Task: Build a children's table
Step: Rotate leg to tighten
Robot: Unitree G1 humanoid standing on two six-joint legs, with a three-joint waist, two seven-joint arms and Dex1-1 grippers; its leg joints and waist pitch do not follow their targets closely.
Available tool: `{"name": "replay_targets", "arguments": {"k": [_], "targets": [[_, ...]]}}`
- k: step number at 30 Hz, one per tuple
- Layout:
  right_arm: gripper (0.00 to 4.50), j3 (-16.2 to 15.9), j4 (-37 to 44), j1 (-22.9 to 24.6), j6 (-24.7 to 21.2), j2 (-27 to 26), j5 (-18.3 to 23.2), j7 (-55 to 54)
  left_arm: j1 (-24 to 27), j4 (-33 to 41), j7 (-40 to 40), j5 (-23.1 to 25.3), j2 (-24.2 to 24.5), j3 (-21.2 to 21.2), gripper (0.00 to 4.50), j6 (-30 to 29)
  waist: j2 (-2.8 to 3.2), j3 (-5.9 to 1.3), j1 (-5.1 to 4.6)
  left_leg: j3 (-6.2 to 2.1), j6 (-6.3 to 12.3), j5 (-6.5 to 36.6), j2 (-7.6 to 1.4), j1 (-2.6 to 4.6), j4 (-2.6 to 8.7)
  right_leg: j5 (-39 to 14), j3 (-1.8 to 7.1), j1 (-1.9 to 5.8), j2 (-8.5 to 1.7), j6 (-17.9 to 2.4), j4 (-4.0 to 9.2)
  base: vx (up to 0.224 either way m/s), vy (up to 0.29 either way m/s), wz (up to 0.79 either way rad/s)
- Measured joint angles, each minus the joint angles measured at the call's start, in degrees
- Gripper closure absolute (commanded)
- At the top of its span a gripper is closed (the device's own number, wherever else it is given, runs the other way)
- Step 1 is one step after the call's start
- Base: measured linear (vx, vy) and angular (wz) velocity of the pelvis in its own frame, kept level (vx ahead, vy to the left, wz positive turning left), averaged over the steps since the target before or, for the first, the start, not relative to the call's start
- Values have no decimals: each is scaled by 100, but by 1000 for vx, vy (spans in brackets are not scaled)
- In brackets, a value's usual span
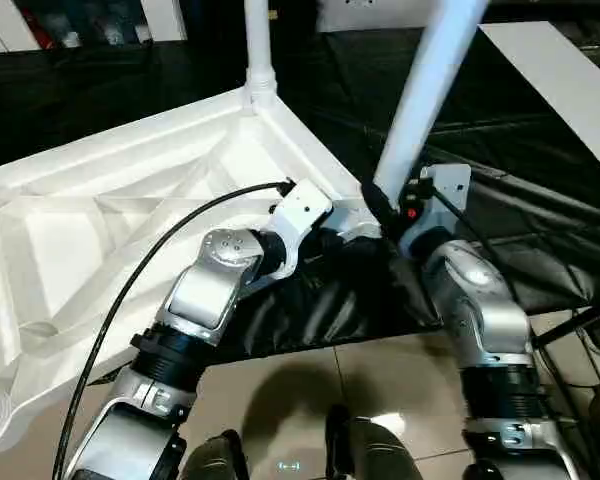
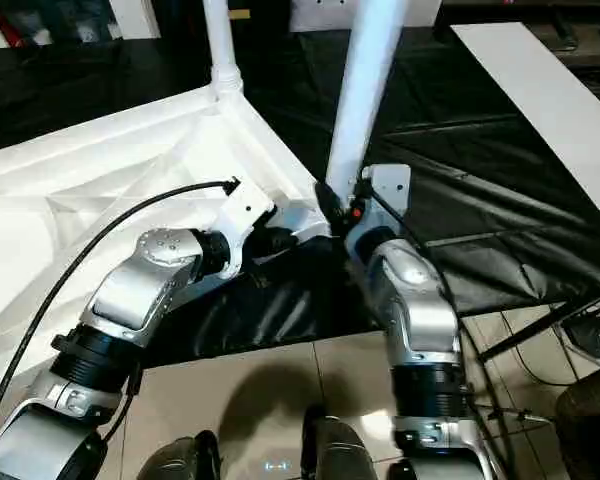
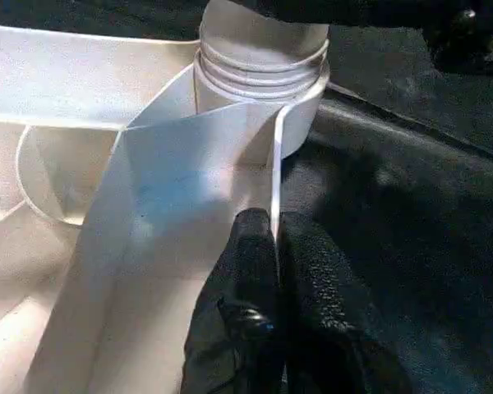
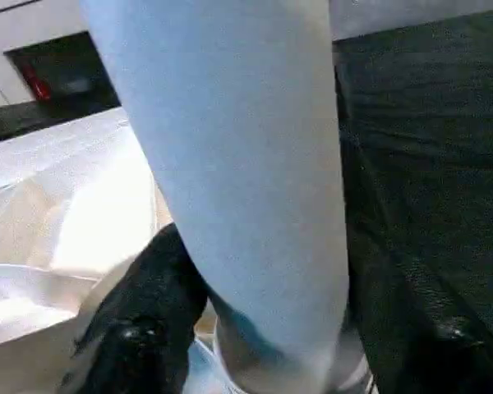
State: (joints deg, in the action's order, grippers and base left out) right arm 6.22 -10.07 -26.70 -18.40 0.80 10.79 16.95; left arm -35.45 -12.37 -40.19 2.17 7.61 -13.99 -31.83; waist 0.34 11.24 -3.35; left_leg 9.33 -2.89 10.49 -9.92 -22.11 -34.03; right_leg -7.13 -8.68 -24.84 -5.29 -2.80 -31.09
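The white table top [image 1: 130, 210] lies upside down on the worktable's black cover [image 1: 540, 230], with its crossed ribs facing up. One corner of it hangs out past the cover's edge, over the tiled floor [image 1: 310, 385].

At the far corner, a white leg [image 1: 257, 45] stands straight up in its round socket [image 1: 261, 98]. At the near corner, close to the robot, a second leg [image 1: 430, 85] rises up and leans a little to the right. In the left wrist view its ridged bottom end sits in the corner socket [image 3: 300, 115].

The right gripper [image 4: 255, 328] has one black finger on each side of this second leg, low down near the socket, and it grips the leg.

The left gripper [image 3: 275, 271] is just beside that same corner. Its two black fingers [image 3: 242, 271] are squeezed together on the thin white side wall [image 3: 274, 176] of the table top, one finger on each side of it.

A black cable [image 1: 150, 265] runs along the silver left forearm [image 1: 205, 290]. The silver right forearm [image 1: 475, 300] comes up from below toward the leg.
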Motion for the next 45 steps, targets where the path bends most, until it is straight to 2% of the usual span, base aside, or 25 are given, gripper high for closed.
{"name": "replay_targets", "arguments": {"k": [5, 8, 11, 14, 18, 21, 24, 26, 30, 31, 37, 45], "targets": [[104, -253, 57, 142, 119, 353, -15, 479, 25, 105, -328, -7, 310, -107, 450, 223, 0, 0, 13, 0, 2, 0, -4, 4, 14, 105, -2, -11, 2, -4, -9, 0, 0, 0], [88, -342, 70, 257, 231, 734, 72, 1109, 71, 124, -582, -62, 550, -150, 450, 453, 0, 0, 46, 0, 22, -13, -16, 1, 44, 98, -6, -22, 18, -1, -10, 0, 0, 0], [49, -434, 110, 362, 292, 1086, 92, 1690, 100, 120, -806, -106, 697, -167, 450, 621, 0, 0, 83, 0, 29, -17, -23, 3, 51, 94, -5, -24, 25, -2, -10, 0, 0, 0], [49, -650, 111, 467, 448, 1748, 154, 2630, 95, 24, -1465, -260, 1159, -233, 450, 994, -1, -1, 107, 2, 29, -17, -22, 5, 44, 96, -3, -21, 24, -5, -11, 0, 0, 0], [49, -812, 26, 547, 559, 2107, 228, 3430, 96, -100, -2247, -355, 1590, -292, 450, 1435, -1, -1, 222, 4, 28, -19, -22, 9, 32, 104, -2, -21, 21, -15, -14, 0, 0, 0], [49, -923, 25, 530, 673, 2449, 431, 4278, -11, -276, -2923, -397, 1841, -493, 450, 1906, -2, -1, 353, 14, 27, -18, -16, 8, 21, 104, 3, -13, 7, -14, -15, 0, 0, 0], [49, -929, 17, 463, 690, 2554, 542, 4678, -62, -402, -3215, -461, 1902, -541, 450, 2055, -7, -4, 391, 20, 29, -18, -10, 5, 14, 105, 12, -10, 0, -17, -15, 0, 0, 0], [84, -991, -55, 423, 732, 2658, 614, 4963, -126, -476, -3388, -472, 1965, -614, 450, 2169, -7, -4, 406, 22, 30, -17, -9, 5, 13, 107, 14, -10, -1, -19, -17, 0, 0, 0], [89, -1132, -214, 349, 759, 2888, 696, 5555, -215, -668, -3795, -480, 2102, -690, 450, 2446, -8, -5, 429, 22, 30, -18, -13, 9, 14, 105, 12, -15, 1, -17, -33, 0, 0, 0], [110, -1159, -232, 326, 759, 2905, 698, 5654, -257, -722, -3852, -477, 2121, -714, 450, 2494, -8, -5, 436, 22, 30, -19, -14, 10, 14, 104, 11, -15, 2, -15, -36, 0, 0, 0], [165, -1251, -239, 215, 750, 2905, 758, 5875, -350, -870, -3962, -474, 2122, -741, 450, 2638, -8, -5, 504, 24, 28, -19, -17, 13, 1, 104, 12, -13, 1, -15, -44, 0, 0, 0], [235, -1306, -323, 178, 788, 2902, 774, 5987, -364, -947, -4018, -478, 2117, -737, 450, 2765, -10, -5, 514, 25, 28, -19, -18, 13, 1, 103, 11, -15, 1, -13, -49, 0, 0, 0]]}}
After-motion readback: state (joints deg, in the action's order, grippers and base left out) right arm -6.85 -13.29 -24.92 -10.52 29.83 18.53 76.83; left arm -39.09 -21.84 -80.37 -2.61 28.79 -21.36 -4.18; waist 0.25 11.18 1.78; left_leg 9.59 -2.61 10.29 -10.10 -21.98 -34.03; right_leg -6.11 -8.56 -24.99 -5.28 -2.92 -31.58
